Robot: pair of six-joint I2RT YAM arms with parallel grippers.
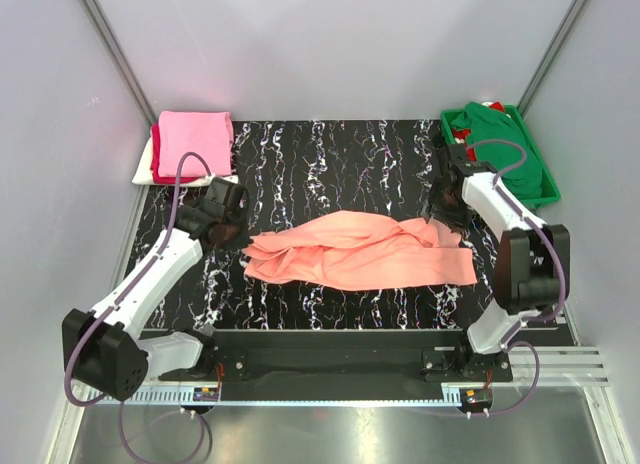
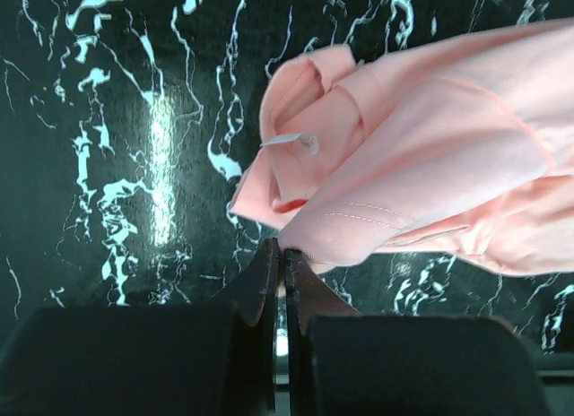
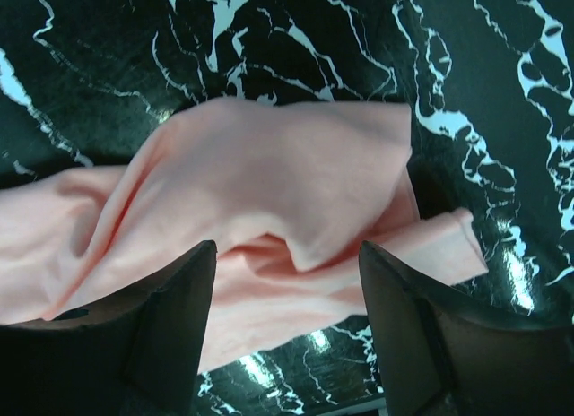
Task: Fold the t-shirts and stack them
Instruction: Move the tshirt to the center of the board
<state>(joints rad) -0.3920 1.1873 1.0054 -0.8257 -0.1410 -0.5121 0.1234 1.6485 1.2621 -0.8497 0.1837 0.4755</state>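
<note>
**Salmon t-shirt (image 1: 360, 252): a gripper at each end**

It's lying crumpled in the middle of the table (image 1: 330, 164), long axis running left-right between the arms. The left gripper (image 2: 280, 253) is up above the table and sitting closed at the left hem; can't tell if any cloth is pinched. The right gripper (image 3: 285, 247) is hanging over the right end, jaws wide, straddling the cloth without gripping. The pink folded stack (image 1: 195, 142) is sitting far left.

Salmon-peach t-shirt (image 1: 360, 252) crumpled at centre — pink-topped stack (image 1: 192, 144) far left, green tray (image 1: 551, 180) far right
</note>
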